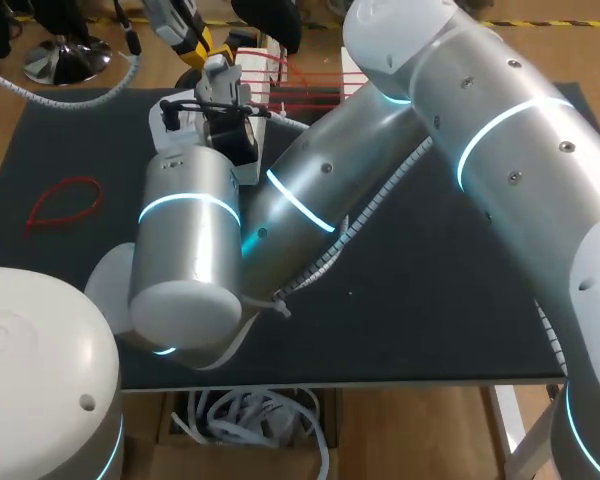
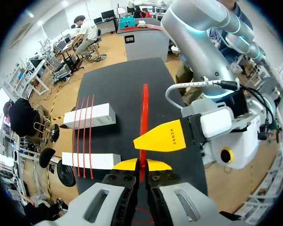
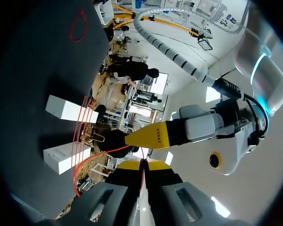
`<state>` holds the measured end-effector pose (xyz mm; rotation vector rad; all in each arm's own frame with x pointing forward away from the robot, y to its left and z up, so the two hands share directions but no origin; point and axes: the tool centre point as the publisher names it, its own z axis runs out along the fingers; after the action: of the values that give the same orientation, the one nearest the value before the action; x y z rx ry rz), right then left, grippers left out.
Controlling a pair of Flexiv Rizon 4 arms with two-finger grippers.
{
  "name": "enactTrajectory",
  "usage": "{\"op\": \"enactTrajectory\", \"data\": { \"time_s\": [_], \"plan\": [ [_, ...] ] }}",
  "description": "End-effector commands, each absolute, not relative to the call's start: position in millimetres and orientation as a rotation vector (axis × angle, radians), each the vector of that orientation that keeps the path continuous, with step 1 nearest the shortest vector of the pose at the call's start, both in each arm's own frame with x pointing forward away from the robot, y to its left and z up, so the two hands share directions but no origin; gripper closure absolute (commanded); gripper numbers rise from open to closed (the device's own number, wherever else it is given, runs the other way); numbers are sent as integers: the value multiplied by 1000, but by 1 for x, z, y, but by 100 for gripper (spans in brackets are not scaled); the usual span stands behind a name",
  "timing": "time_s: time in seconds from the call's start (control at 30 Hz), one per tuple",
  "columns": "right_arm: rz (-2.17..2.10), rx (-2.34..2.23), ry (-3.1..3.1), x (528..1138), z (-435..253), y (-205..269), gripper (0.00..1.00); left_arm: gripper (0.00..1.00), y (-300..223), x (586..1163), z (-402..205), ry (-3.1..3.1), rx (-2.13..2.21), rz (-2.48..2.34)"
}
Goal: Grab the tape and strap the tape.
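Left wrist view: the left gripper (image 2: 141, 165) and right gripper (image 3: 141, 164) both pinch the thin red plastic strap (image 2: 144, 108), so opposing pulls could slip it loose.

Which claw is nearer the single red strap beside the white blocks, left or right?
Neither left nor right: both hold it. The left claw is shut on the red strap, and the right claw is shut on it too, tips almost meeting beside the white blocks.
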<state>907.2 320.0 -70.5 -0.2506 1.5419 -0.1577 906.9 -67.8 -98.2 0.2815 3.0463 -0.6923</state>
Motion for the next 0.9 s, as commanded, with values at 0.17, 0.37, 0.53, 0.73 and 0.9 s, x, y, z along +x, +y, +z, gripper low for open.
{"op": "enactTrajectory", "data": {
  "time_s": [0.17, 0.37, 0.53, 0.73, 0.9],
  "plan": [
    [-165, -237, 1537, 907, -68, 316, 69, 100, -69, 907, -97, 3049, 281, -688],
    [-166, -229, 1536, 903, -65, 312, 65, 100, -69, 907, -97, 3049, 281, -688],
    [-154, -222, 1535, 896, -61, 309, 71, 100, -69, 907, -97, 3049, 281, -688],
    [-138, -222, 1533, 886, -56, 304, 75, 100, -69, 907, -97, 3049, 281, -688],
    [-124, -217, 1527, 876, -51, 296, 75, 100, -69, 907, -97, 3049, 281, -688]
  ]
}}
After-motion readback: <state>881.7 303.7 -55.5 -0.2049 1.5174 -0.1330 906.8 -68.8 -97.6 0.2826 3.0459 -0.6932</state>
